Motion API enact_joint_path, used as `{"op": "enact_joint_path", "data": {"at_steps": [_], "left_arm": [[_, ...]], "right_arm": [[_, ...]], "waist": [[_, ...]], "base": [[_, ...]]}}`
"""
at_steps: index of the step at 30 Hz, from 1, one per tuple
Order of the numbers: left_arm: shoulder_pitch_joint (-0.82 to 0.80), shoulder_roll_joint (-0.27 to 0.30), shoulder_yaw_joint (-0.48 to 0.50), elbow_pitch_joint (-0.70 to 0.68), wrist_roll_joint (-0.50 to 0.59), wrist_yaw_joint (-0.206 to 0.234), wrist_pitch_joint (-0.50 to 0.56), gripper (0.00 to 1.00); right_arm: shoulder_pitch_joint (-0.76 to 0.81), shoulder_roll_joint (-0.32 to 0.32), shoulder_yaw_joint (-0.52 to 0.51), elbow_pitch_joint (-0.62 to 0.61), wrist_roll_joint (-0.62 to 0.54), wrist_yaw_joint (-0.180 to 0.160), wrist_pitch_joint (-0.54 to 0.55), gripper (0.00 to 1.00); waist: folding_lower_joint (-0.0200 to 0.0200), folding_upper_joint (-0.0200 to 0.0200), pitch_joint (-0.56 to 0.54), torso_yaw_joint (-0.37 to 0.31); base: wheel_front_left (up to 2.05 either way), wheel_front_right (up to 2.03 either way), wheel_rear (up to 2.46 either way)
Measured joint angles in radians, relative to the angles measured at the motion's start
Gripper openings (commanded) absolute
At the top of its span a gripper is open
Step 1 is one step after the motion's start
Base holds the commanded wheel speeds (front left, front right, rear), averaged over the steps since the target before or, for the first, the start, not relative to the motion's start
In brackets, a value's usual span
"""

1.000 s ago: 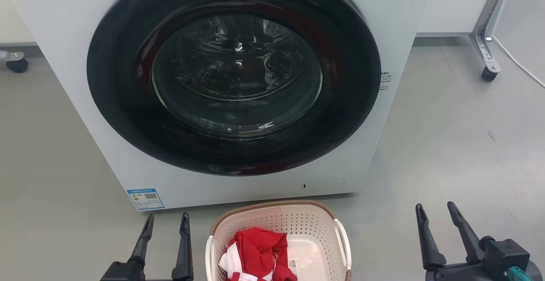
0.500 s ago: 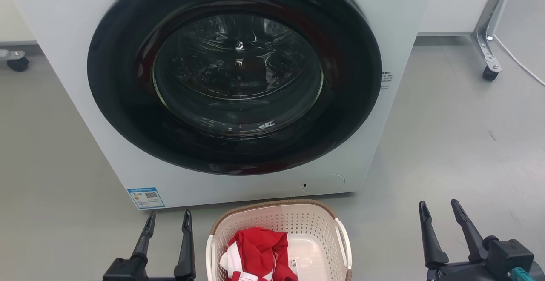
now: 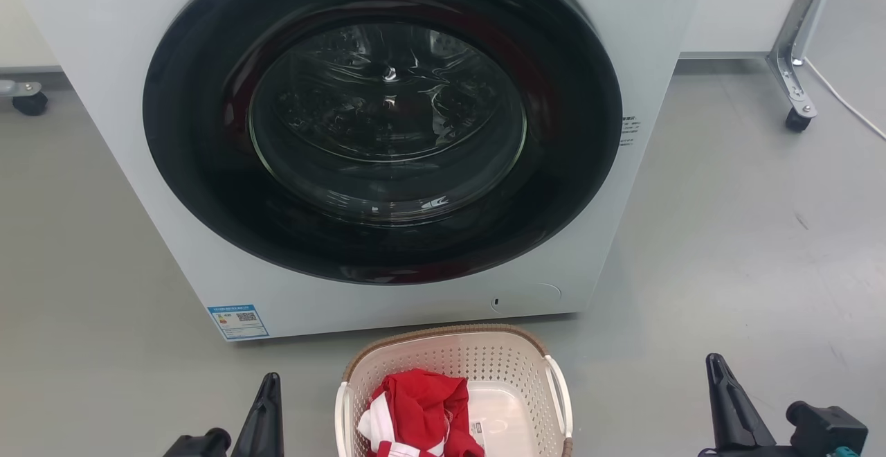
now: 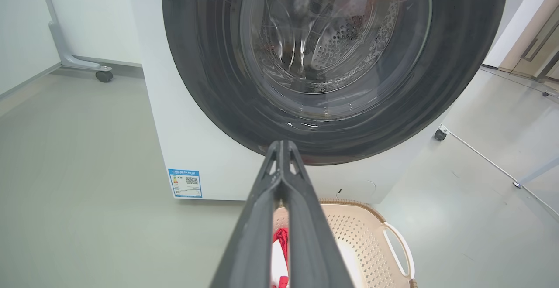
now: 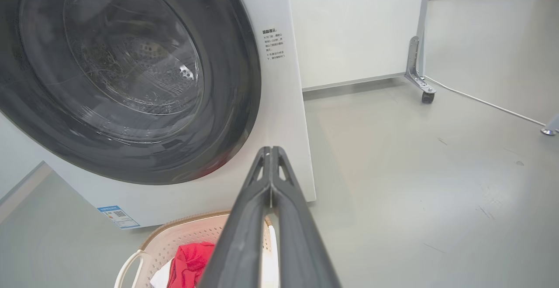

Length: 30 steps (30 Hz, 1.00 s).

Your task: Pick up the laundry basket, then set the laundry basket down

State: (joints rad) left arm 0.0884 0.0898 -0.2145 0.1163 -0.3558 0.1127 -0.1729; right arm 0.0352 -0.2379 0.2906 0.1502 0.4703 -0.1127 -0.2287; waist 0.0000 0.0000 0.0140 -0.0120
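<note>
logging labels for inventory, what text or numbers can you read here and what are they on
Nothing reads clearly.
Blue sticker on the washing machine: QR code, print too small.
White sticker right of the door: characters too blurred.
Label inside the laundry basket: too small.

This looks like a test room or lab fitted out for laundry work, not a lived-in home. A white front-loading washing machine [image 3: 124, 166] with an energy label [image 3: 237, 322] stands alone on a bare grey floor [image 3: 727, 235]. Behind it are plain white partition panels [image 3: 747, 0] on metal feet with castors [image 3: 790, 69], and a cable [image 3: 848, 109] lies across the floor. The laundry basket [image 3: 477, 363] holding a red garment [image 3: 415, 401] sits just in front of the machine.
</note>
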Motion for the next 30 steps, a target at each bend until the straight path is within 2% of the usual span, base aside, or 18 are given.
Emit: {"op": "enact_joint_path", "data": {"at_steps": [8,30], "left_arm": [[-0.005,-0.003,0.031,0.015,-0.137,-0.026,0.031,0.00],[-0.045,-0.015,0.108,0.060,-0.431,-0.080,0.107,0.00]], "right_arm": [[-0.005,0.020,-0.042,0.015,0.120,0.024,0.038,0.00],[-0.031,0.067,-0.146,0.050,0.390,0.078,0.123,0.00]], "waist": [[0.0000,0.0000,-0.001,0.001],[0.0000,0.0000,-0.004,0.004]], "base": [[0.00,0.00,0.00],[0.00,0.00,0.00]]}}
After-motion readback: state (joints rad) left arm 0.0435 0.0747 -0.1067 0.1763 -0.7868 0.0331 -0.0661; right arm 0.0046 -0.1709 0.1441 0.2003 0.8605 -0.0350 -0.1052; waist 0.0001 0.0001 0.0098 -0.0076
